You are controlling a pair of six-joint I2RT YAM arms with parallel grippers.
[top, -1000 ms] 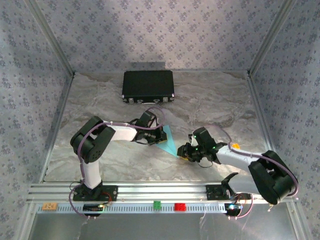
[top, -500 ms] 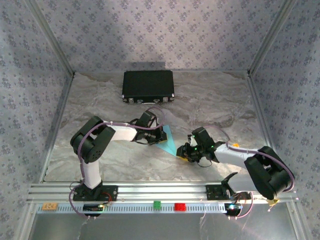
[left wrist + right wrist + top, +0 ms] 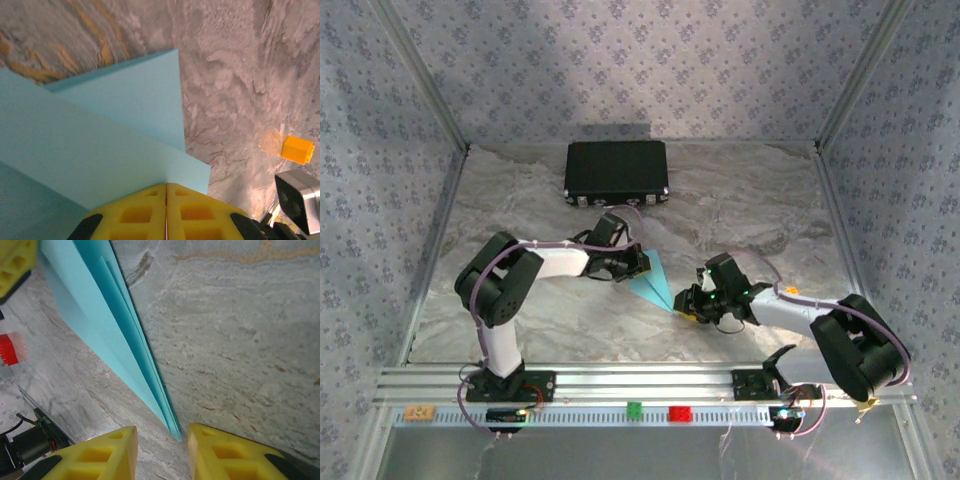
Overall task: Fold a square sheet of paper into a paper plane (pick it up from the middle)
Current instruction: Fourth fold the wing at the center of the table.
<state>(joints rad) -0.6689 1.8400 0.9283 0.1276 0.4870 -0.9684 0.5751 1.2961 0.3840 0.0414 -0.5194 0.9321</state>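
The light-blue paper plane point(image 3: 655, 283) lies on the marble table as a narrow creased dart, its sharp tip pointing toward the right arm. My left gripper point(image 3: 638, 265) is shut on its wide rear end; in the left wrist view the yellow fingers point(image 3: 135, 215) press together on the paper plane point(image 3: 100, 140), with my left gripper point(image 3: 166, 185) at the fold. My right gripper point(image 3: 686, 304) stands open at the tip. The right wrist view has the tip of the paper plane point(image 3: 100, 305) lying between the spread jaws of my right gripper point(image 3: 161, 432), untouched.
A black case point(image 3: 616, 172) sits at the back of the table. Small red point(image 3: 679, 413), green point(image 3: 634, 408) and orange point(image 3: 418, 411) blocks lie along the front rail. Patterned walls close in the left, right and back sides.
The left gripper has shifted slightly up, back and left with the paper's wide end. The right gripper edged left toward the tip a second ago, then held still.
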